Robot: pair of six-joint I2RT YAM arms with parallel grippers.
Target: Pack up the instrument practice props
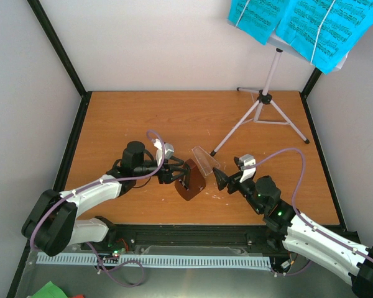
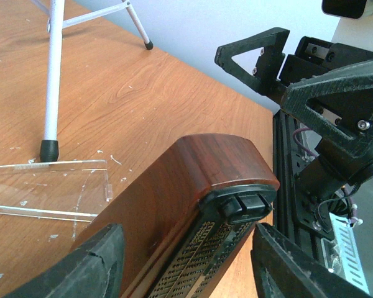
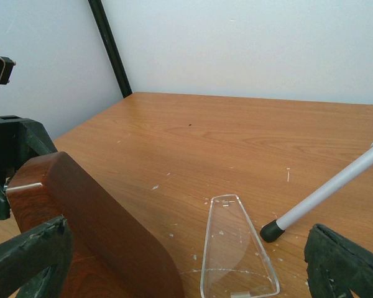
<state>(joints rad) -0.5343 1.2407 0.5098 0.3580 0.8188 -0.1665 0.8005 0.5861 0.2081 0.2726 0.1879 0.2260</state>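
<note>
The dark red-brown metronome [image 1: 190, 184] sits at the table's middle front, its scale face [image 2: 205, 261] bare. Its clear cover [image 1: 203, 160] lies flat on the wood just behind it. My left gripper [image 1: 176, 172] straddles the metronome from the left, and it is open, with a gap at its right finger [image 2: 292, 267]. My right gripper [image 1: 220, 180] is wide open just to the right, with the cover [image 3: 237, 248] lying on the table ahead of and below its fingertips. The silver tripod music stand [image 1: 264, 102] stands back right and carries cyan sheet-music pages [image 1: 298, 25].
One rubber-tipped stand leg [image 3: 280, 226] rests on the table right beside the cover. Black frame posts [image 1: 56, 43] and pale walls close in the table. A black rail [image 1: 193, 233] runs along the front edge by the arm bases.
</note>
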